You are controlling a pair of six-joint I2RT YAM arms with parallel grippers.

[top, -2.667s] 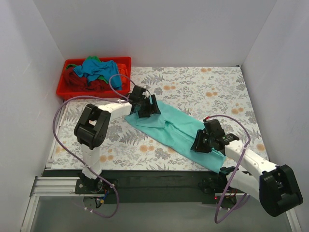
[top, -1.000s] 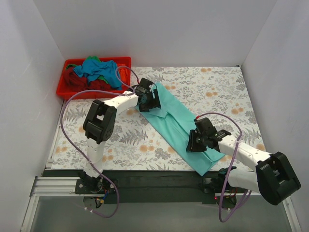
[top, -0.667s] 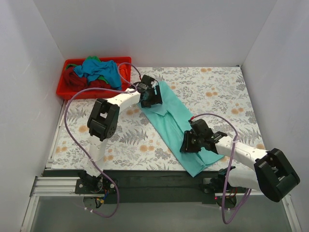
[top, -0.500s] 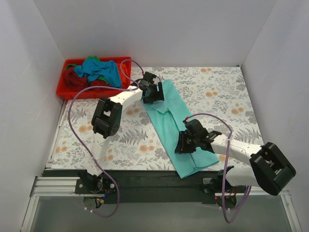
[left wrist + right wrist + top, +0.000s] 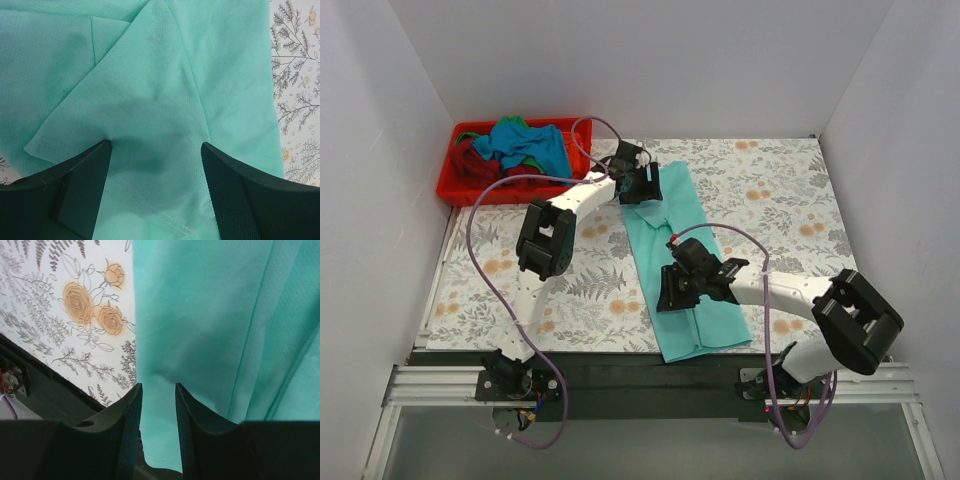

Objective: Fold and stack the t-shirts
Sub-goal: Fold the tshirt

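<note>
A mint-teal t-shirt lies as a long narrow strip running from the back of the table to its front edge. My left gripper sits on its far end, jaws wide apart, both fingertips pressed onto the puckered cloth around the left gripper. My right gripper rests on the strip's left edge near the front. In its wrist view the right gripper has jaws a little apart, with teal cloth showing in the gap. More t-shirts, blue and dark red, lie heaped in the bin.
The red plastic bin stands at the back left, just left of the left gripper. White walls close in three sides. The shirt's front hem reaches the black rail at the table's near edge. The floral table cover shows on the right.
The teal shirt has swung from a diagonal lie to nearly straight front-to-back. My left gripper moved back and right with its far end; my right gripper slid left with the near end.
</note>
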